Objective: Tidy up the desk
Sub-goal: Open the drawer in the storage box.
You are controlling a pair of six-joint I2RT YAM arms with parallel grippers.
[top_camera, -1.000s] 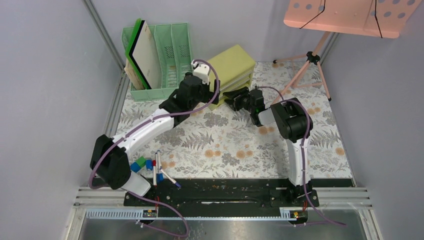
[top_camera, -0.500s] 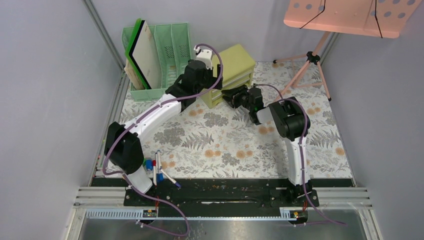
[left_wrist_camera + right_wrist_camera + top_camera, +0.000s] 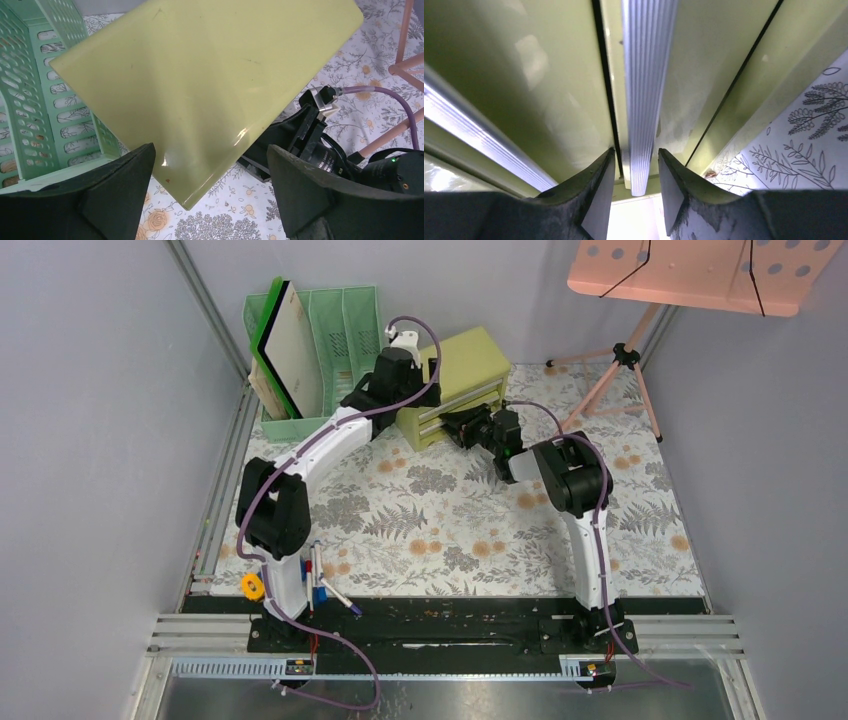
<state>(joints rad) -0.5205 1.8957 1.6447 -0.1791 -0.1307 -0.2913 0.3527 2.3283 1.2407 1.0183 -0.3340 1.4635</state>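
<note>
The desk (image 3: 450,525) has a pale cover printed with ferns and orange flowers. At its back stands a yellow-green drawer chest (image 3: 462,360). My left gripper (image 3: 392,400) hangs over the chest's near left corner. In the left wrist view the left gripper (image 3: 210,200) is wide open, with the corner of the chest top (image 3: 200,90) between the fingers and untouched. My right gripper (image 3: 462,425) is at the chest's drawer front. In the right wrist view the right gripper (image 3: 636,192) stands narrowly open on either side of a ribbed silver drawer handle (image 3: 644,90).
A green file rack (image 3: 345,335) holding boards stands left of the chest. Pens and coloured blocks (image 3: 320,585) lie by the left arm's base, beside a yellow object (image 3: 251,586). A pink tripod (image 3: 625,358) with a pink tray (image 3: 690,270) stands at the back right.
My left arm has stretched farther back, bringing its gripper over the chest's corner. The right gripper has moved closer to the drawer front and its jaws have narrowed round the handle.
</note>
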